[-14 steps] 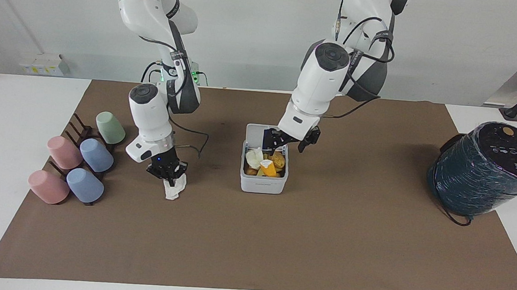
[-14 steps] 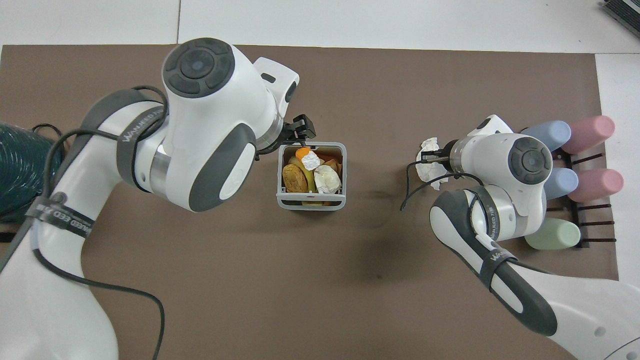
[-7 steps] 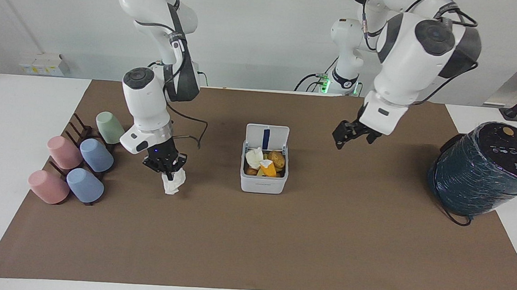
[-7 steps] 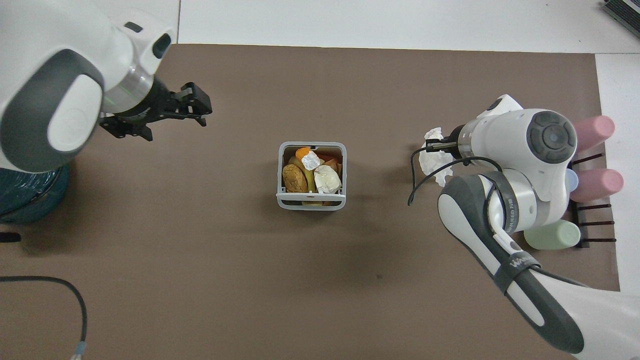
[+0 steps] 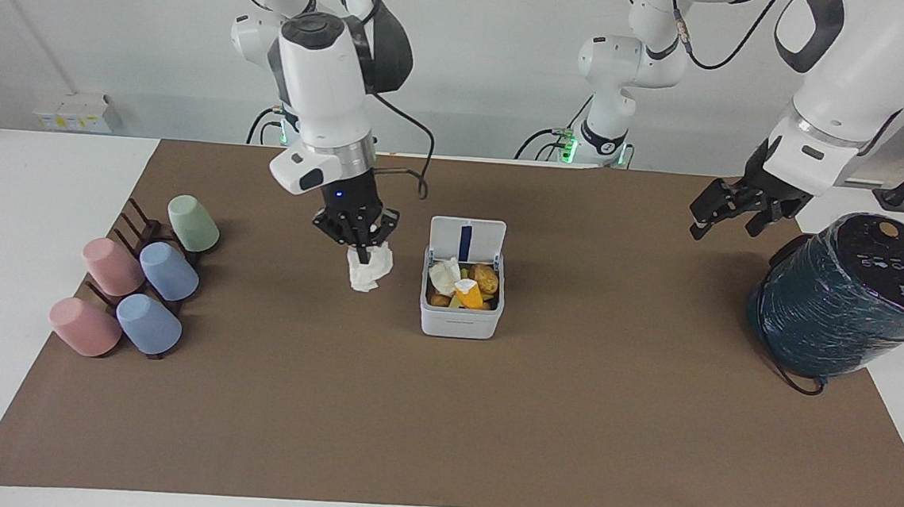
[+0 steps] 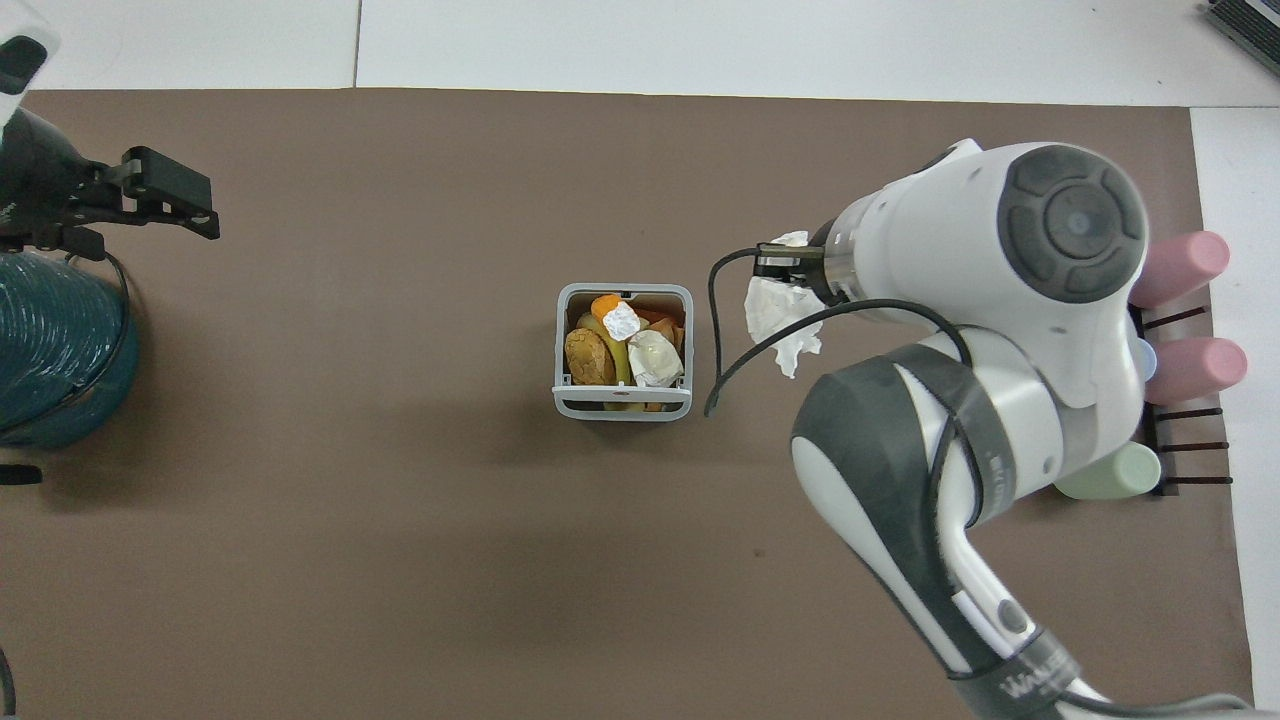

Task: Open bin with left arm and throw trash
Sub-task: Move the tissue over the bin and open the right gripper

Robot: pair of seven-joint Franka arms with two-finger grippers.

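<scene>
The white bin (image 5: 460, 319) stands at the middle of the brown mat with its lid (image 5: 466, 239) hinged upright. Inside lie a white tissue (image 5: 444, 275), a tan-brown lump (image 5: 484, 276) and an orange piece (image 5: 470, 295). My right gripper (image 5: 359, 249) hangs in the air beside the bin, toward the right arm's end, shut on another crumpled white tissue (image 5: 366, 271) that dangles below it. From overhead that tissue (image 6: 783, 318) shows just off the bin's rim (image 6: 622, 406). My left gripper (image 5: 729, 219) is raised and open over the mat near the teal cylinder, holding nothing.
A big dark teal wrapped cylinder (image 5: 846, 301) lies at the left arm's end of the table. Several pastel cups (image 5: 139, 283) rest on a dark rack at the right arm's end. A black cable (image 6: 725, 350) loops from the right wrist close to the bin.
The right gripper lifted the tissue off the mat and carried it toward the bin. The left arm left the opened lid and swung up and away toward the teal cylinder.
</scene>
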